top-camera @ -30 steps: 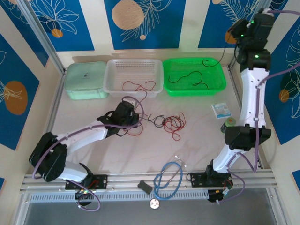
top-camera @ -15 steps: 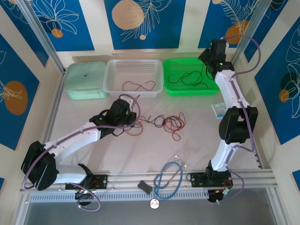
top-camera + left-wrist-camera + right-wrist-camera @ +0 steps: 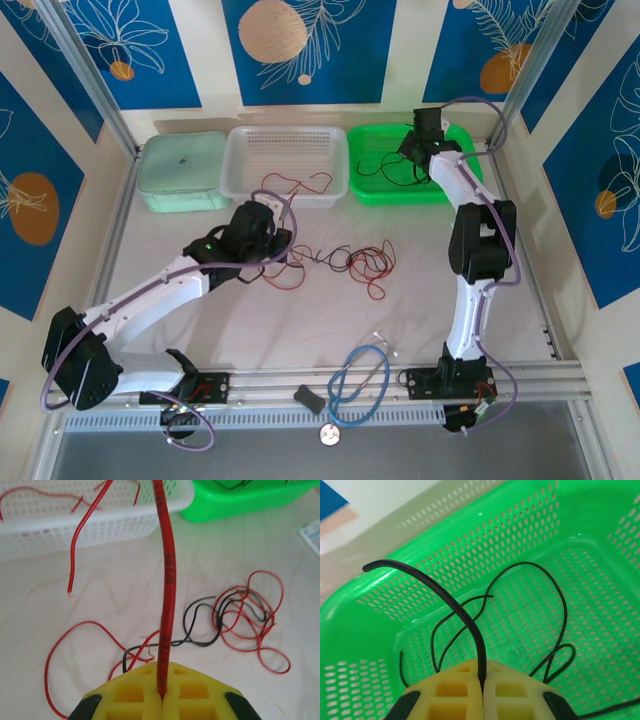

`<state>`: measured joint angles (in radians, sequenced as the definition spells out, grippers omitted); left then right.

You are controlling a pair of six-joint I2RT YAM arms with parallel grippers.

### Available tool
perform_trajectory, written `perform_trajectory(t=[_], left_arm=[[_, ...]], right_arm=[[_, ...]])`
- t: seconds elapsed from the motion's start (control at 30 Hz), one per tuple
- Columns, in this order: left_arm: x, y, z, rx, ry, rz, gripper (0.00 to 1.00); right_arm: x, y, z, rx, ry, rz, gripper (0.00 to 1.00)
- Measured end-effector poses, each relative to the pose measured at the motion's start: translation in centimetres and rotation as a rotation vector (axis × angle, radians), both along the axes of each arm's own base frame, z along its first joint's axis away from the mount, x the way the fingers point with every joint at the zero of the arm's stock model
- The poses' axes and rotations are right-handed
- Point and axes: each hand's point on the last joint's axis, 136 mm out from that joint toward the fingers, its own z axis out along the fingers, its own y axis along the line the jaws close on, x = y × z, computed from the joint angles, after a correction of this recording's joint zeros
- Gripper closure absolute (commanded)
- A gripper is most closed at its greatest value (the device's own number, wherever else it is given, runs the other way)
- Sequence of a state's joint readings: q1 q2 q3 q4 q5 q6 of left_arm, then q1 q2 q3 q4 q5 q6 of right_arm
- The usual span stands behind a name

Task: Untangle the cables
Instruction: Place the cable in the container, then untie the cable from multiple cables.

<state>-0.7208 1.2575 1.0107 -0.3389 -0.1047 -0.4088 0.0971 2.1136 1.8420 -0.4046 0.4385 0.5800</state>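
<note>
Left wrist: pincer [image 3: 162, 697] w/ red cable [image 3: 167, 580]

White arms [image 3: 150, 292] with black joints, lilac cables [image 3: 478, 99], yellow grid-moulded tool pads [image 3: 130, 692].

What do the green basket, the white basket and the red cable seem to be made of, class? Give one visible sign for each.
The green basket looks like moulded plastic, slightly glossy: even colour, regular rows of slots. The white basket is probably plastic too, milky and matt, with a fine moulded grid. The red cable appears to have smooth plastic insulation with printed lettering; its core is hidden.
</note>
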Motion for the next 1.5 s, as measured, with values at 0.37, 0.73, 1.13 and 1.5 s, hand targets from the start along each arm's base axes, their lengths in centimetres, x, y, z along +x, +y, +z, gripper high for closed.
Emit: perform_trajectory(t=[0.37, 0.73, 1.13, 1.5], left_arm=[[0.8, -0.7, 7.5, -0.039, -0.104, -0.028, 1.0], [0.7, -0.8, 8.9, -0.021, -0.104, -0.047, 1.0], [0.7, -0.7, 9.7, -0.017, -0.105, -0.049, 1.0], [0.8, -0.9, 12.6, -0.047, -0.141, -0.049, 1.0]], right_arm=[[-0.3, 1.1, -2.8, 0.063, 0.159, 0.069, 0.35], [-2.9, 1.7, 0.2, 0.053, 0.164, 0.149, 0.12], [-10.9, 3.3, 9.1, 0.085, 0.008, 0.255, 0.24], [-24.4, 15.1, 3.9, 0.453, 0.092, 0.519, 0.26]])
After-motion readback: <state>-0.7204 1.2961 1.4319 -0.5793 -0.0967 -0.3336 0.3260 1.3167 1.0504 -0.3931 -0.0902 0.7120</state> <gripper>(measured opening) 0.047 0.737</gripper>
